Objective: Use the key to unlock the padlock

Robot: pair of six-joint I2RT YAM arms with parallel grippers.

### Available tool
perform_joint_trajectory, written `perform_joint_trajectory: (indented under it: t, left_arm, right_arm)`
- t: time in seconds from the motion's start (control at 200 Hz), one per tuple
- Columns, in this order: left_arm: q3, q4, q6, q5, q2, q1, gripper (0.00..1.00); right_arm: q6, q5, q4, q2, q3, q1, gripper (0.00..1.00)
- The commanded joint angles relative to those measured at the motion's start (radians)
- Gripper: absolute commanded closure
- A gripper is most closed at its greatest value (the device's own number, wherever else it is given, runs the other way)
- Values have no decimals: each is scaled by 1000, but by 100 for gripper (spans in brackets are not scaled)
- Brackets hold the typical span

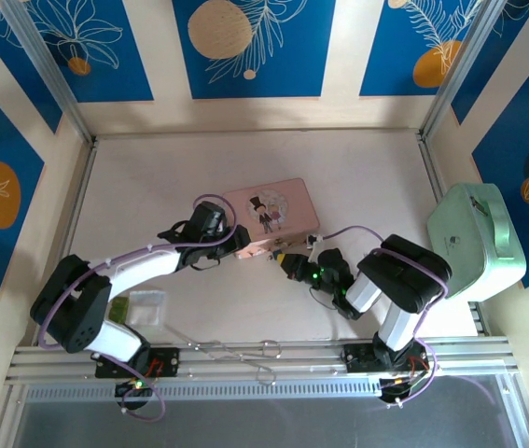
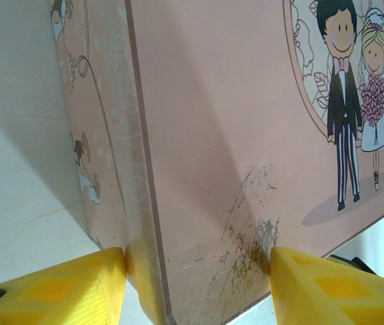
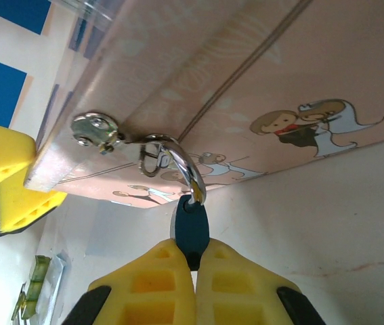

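We had the left fingers [image 2: 63, 291] clamped across a corner of the pink box [image 2: 246, 135], one on its side and one on its lid. The right fingers [image 3: 171, 277] were pinched tight on the tiny teal padlock [image 3: 192, 227], which hung by its shackle from the box's latch [image 3: 100, 132] at the near edge.

The table [image 1: 245, 154] lies open from 10 to 1 o'clock beyond the pink box [image 1: 269, 210]. A green case [image 1: 477, 241] blocks 3 o'clock. The left hand [image 1: 242, 245] and right hand [image 1: 282, 259] crowd the box's 6 o'clock edge.
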Motion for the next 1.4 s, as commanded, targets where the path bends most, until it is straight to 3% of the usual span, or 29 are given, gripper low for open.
perform_joint_trajectory:
  t: [0.0, 0.515, 1.045, 1.396]
  left_arm:
    - [-19, -42, 10, -9, -1, 13, 44]
    - [-28, -34, 11, 0, 5, 27, 44]
    - [7, -56, 44, 7, 18, 64, 44]
    - [44, -52, 66, 13, 58, 79, 45]
  right_arm:
    - [20, 23, 46, 15, 5, 2, 100]
    - [-6, 47, -49, -82, -1, 15, 100]
    - [-105, 142, -506, -455, 16, 56, 100]
    - [-131, 134, -920, -657, 101, 53, 100]
